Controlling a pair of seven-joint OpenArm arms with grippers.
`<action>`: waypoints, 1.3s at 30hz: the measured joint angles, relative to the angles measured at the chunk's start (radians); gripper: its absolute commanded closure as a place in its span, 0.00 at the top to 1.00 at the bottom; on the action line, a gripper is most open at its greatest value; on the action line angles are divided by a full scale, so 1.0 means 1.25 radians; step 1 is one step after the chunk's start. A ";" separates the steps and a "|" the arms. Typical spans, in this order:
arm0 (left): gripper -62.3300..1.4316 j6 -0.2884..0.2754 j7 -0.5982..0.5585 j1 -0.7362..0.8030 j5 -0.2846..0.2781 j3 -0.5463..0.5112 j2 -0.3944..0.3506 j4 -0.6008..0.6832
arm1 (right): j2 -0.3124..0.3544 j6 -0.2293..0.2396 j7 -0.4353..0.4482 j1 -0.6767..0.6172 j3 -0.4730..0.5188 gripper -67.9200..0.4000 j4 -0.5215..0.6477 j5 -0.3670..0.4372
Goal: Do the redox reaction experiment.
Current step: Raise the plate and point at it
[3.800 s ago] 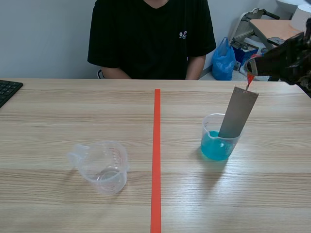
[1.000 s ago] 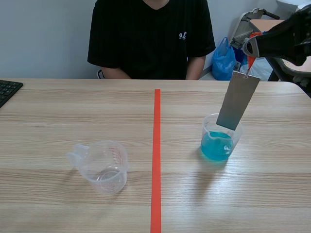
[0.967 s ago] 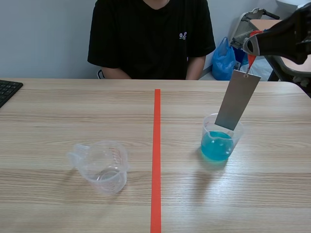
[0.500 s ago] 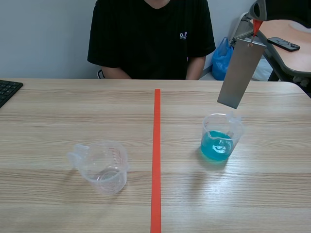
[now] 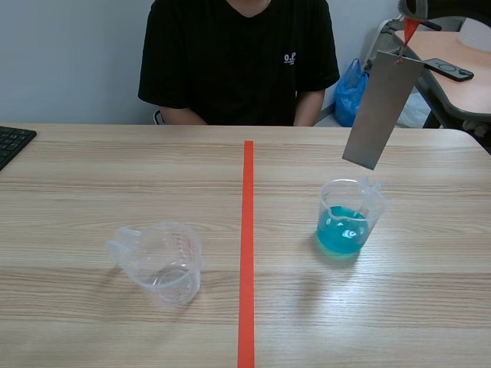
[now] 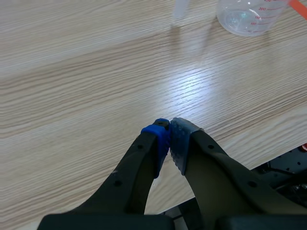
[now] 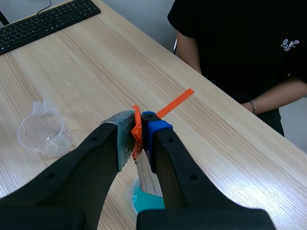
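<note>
Plastic cups: two – empty clear cup, cup with blue liquid. Grey metal strip: one. Orange tab at strip's top: one. Keyboard: one. Blue bag: one. Person: one. Bench: one, with one orange-red tape line. Grippers: two – left gripper, right gripper.

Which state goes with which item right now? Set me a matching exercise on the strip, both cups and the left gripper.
1. metal strip
2. right cup
3. left cup
4. left gripper

A. shut on nothing
B. empty
C. held in the air by the right gripper
D. holds blue liquid

Pairs: 1-C, 2-D, 3-B, 4-A
</note>
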 measured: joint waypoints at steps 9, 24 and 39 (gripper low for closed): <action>0.07 0.000 0.064 -0.168 -0.005 0.000 -0.093 -0.002 | 0.000 0.000 0.000 0.000 0.000 0.02 0.000 0.001; 0.07 0.000 0.229 -0.655 -0.006 0.311 -0.127 -0.222 | 0.000 0.000 0.003 0.000 0.000 0.02 0.000 0.015; 0.07 0.000 0.313 -1.033 -0.047 0.562 0.052 -0.453 | 0.000 0.000 0.002 0.000 0.000 0.02 0.000 0.015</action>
